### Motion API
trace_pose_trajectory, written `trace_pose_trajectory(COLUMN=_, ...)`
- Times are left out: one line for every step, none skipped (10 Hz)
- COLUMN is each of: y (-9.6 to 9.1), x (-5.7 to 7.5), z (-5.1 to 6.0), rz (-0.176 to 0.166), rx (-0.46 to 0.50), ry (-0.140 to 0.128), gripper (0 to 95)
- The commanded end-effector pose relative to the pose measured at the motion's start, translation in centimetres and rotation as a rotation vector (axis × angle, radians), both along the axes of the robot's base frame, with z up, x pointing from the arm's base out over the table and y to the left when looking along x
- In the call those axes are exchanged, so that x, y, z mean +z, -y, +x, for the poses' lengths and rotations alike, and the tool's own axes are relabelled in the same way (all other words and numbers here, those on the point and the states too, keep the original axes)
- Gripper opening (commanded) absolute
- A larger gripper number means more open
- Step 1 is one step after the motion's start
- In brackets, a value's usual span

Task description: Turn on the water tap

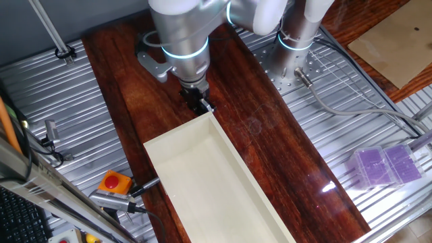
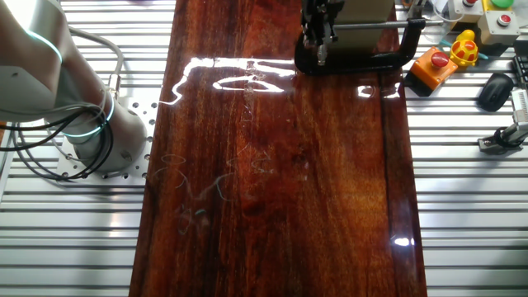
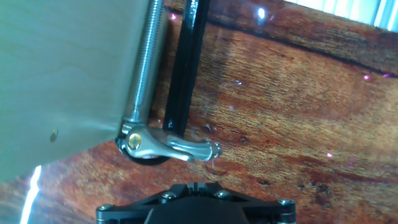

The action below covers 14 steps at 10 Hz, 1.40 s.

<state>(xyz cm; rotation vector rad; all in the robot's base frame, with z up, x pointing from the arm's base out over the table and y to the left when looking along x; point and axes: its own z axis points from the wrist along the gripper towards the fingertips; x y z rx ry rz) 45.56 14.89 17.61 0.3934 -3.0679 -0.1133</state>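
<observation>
In the hand view a small silver lever (image 3: 180, 147) on a brass-coloured pivot sits at the end of a threaded rod (image 3: 147, 59). It lies beside the black C-clamp bar (image 3: 185, 68), at the corner of a pale box (image 3: 62, 74). I cannot tell whether this lever is the tap. My gripper (image 3: 196, 185) is just below the lever, apart from it, with its fingers together and nothing between them. In one fixed view the gripper (image 1: 200, 102) hangs at the far end of the cream box (image 1: 202, 169). In the other fixed view it (image 2: 318, 45) is at the clamp (image 2: 363, 59).
An orange box with a red button (image 1: 115, 182) and cables lie at the left. Purple plastic cases (image 1: 386, 166) sit at the right. The robot base (image 2: 87, 124) stands on the metal slats. A black mouse (image 2: 495, 89) and an orange button box (image 2: 436, 64) lie beyond the wooden board.
</observation>
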Motion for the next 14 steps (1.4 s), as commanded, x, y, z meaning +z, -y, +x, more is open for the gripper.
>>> trace_pose_trajectory(y=-0.3, x=-0.1, z=0.7, rz=-0.001, rx=0.004, ry=-0.004, gripper=0.0)
trace_pose_trajectory(y=-0.3, x=-0.2, z=0.9, rz=-0.001, rx=0.007, ry=-0.004, gripper=0.0)
trace_pose_trajectory(y=-0.5, x=-0.2, z=1.5, rz=-0.001, rx=0.016, ry=-0.006, gripper=0.0)
trace_pose_trajectory(y=-0.5, x=-0.2, z=1.8, rz=-0.001, rx=0.019, ry=-0.007, gripper=0.0)
trace_pose_trajectory(y=-0.6, x=-0.1, z=1.9, rz=-0.001, rx=0.022, ry=-0.007, gripper=0.0)
trace_pose_trajectory(y=-0.7, x=0.0, z=2.2, rz=-0.001, rx=0.027, ry=-0.008, gripper=0.0)
trace_pose_trajectory(y=-0.7, x=0.0, z=2.4, rz=-0.002, rx=0.033, ry=-0.007, gripper=0.0)
trace_pose_trajectory(y=-0.8, x=0.0, z=2.7, rz=-0.002, rx=0.038, ry=-0.007, gripper=0.0)
trace_pose_trajectory(y=-0.9, x=0.0, z=2.9, rz=-0.002, rx=0.04, ry=-0.006, gripper=0.0)
trace_pose_trajectory(y=-1.0, x=-0.1, z=3.2, rz=-0.001, rx=0.045, ry=-0.005, gripper=0.0)
trace_pose_trajectory(y=-1.0, x=-0.1, z=3.5, rz=0.002, rx=0.055, ry=-0.004, gripper=0.0)
trace_pose_trajectory(y=-1.2, x=-0.1, z=3.8, rz=0.005, rx=0.075, ry=-0.003, gripper=0.0)
trace_pose_trajectory(y=-1.3, x=0.0, z=4.1, rz=0.006, rx=0.096, ry=-0.001, gripper=0.0)
trace_pose_trajectory(y=-1.4, x=0.1, z=4.4, rz=0.007, rx=0.121, ry=0.0, gripper=0.0)
